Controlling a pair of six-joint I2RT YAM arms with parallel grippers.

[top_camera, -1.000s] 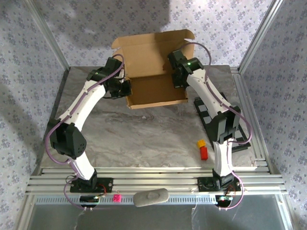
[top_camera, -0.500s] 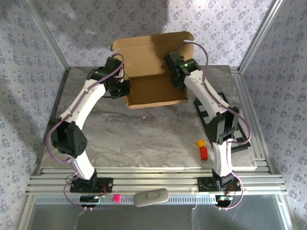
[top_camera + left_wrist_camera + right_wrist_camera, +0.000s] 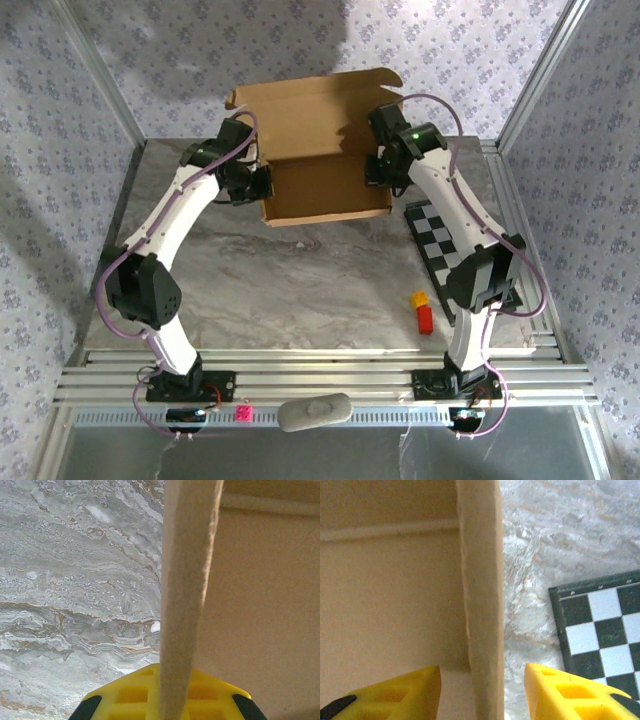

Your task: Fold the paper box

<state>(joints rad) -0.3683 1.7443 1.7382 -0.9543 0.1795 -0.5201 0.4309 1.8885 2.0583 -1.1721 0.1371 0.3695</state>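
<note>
The paper box, plain brown cardboard, lies at the back of the marble table with its lid flap standing up behind. My left gripper is shut on the box's left side wall; in the left wrist view that wall's edge runs straight down into the yellow fingers. My right gripper is open astride the right side wall, one yellow finger inside the box, the other outside, with a gap on each side.
A black-and-white checkered board lies on the table right of the box, also seen in the right wrist view as the board. A yellow and a red block sit near the right arm's base. Metal frame posts flank the table.
My right gripper has opened and let go of the right wall, and that arm has swung outward, uncovering the checkered board. The left gripper has kept its grip and place.
</note>
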